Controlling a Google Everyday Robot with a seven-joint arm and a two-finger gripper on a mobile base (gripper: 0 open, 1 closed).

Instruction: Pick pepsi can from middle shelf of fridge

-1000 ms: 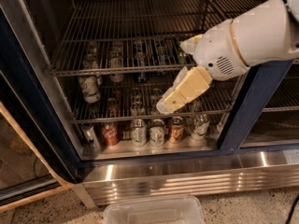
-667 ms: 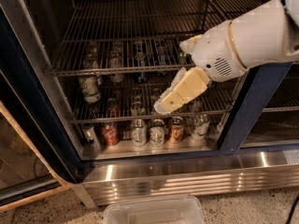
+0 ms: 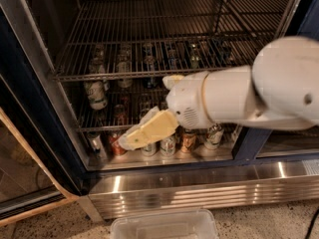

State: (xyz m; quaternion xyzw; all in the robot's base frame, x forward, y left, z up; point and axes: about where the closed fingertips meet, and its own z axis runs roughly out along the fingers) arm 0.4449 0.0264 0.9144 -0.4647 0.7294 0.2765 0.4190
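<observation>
Cans stand in rows inside the fridge (image 3: 209, 188), whose door side is open to the one camera view, which looks down at it from the front. Its dark blue frame runs down the left, and a stainless steel panel crosses below.

The white arm (image 3: 249, 96) comes in from the right and ends in the gripper (image 3: 130, 139), a pale yellow piece angled down and to the left. The gripper hangs in front of the shelves, low in the opening, just over the row of cans on the fridge floor. Whether it is spread or pressed together cannot be told, and nothing is seen held in it.

The middle shelf (image 3: 94, 128) shows as a wire rack with its front bar left of the gripper. A white-and-green can (image 3: 95, 93) stands on it near the left end. Further back, seen through the rods of the upper rack (image 3: 149, 29), stand several dark cans. One with a bluish cast looks like the pepsi can (image 3: 149, 63), up and slightly right of the gripper and well apart from it, though this is not certain.

On the floor below, a red can (image 3: 117, 146) sits just left of the gripper's tip, and silver cans (image 3: 168, 146) sit to its right. A clear plastic bin (image 3: 164, 225) lies on the ground before the fridge.
</observation>
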